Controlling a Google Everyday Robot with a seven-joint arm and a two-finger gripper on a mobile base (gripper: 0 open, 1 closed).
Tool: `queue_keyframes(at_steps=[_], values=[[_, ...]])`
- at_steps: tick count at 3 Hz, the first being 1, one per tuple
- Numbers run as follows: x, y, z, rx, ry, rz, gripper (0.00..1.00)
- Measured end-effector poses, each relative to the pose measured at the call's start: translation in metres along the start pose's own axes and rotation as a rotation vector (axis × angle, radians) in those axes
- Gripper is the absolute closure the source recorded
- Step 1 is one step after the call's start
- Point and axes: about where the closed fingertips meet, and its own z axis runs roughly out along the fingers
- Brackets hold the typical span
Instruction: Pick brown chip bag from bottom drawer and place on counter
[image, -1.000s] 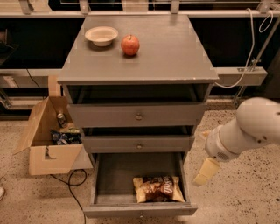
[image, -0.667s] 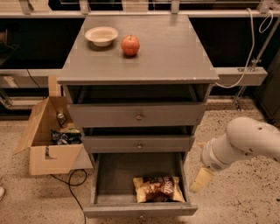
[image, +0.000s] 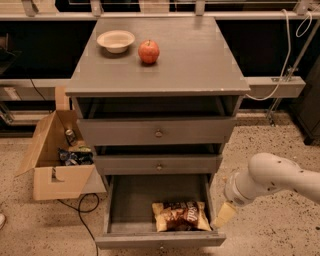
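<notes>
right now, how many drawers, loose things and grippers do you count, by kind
drawers: 3 (top drawer, middle drawer, bottom drawer open)
brown chip bag: 1, in the bottom drawer
apple: 1, on the counter
bowl: 1, on the counter
cardboard box: 1, on the floor
gripper: 1, by the bottom drawer's right wall
total: 8

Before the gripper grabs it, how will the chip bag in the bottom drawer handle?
The chip bag looks puffy and crinkled, so it is probably light and squashy. Its glossy film may slip. It lies flat in the drawer, so rolling seems unlikely. The gripper hangs just right of it.
</notes>
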Motion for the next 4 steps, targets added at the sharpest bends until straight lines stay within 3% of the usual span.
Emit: queue_keyframes(at_steps=[1,2,3,4], values=[[0.006,-0.011,0.023,-0.027,-0.001,0.001,0.00],[0.017,-0.039,0.089,-0.035,0.008,-0.020,0.00],[0.021,-0.068,0.145,-0.025,-0.018,-0.044,0.00],[0.021,-0.084,0.197,-0.045,-0.055,-0.056,0.00]])
